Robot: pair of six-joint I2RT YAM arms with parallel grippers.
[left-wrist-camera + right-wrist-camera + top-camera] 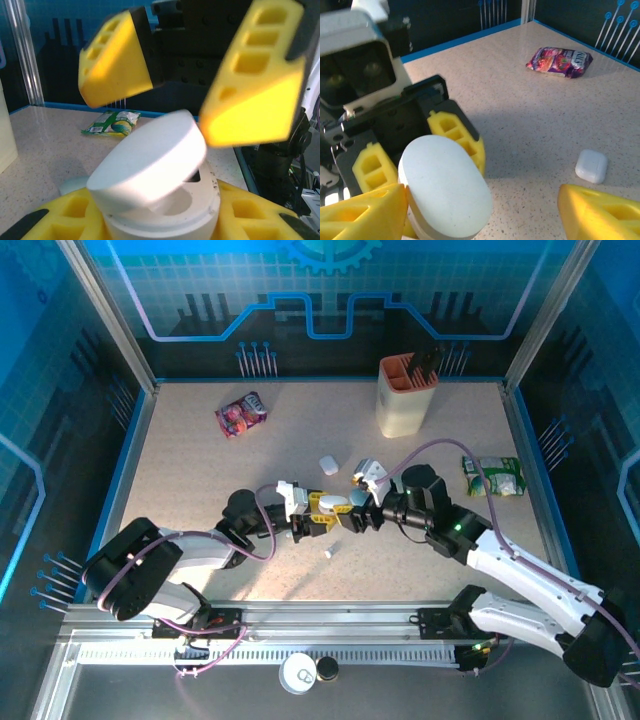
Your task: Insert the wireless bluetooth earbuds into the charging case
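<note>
Clamped in the left gripper (160, 227), the charging case (150, 170) is sitting with its lid tilted open, the right gripper (175, 95) gaping wide just beyond it. Overhead, one white earbud (328, 553) is lying on the table (200, 460) just base-side of both claws.

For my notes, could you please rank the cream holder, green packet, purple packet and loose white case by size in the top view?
1. cream holder
2. green packet and purple packet, too alike to rank
3. loose white case
</note>
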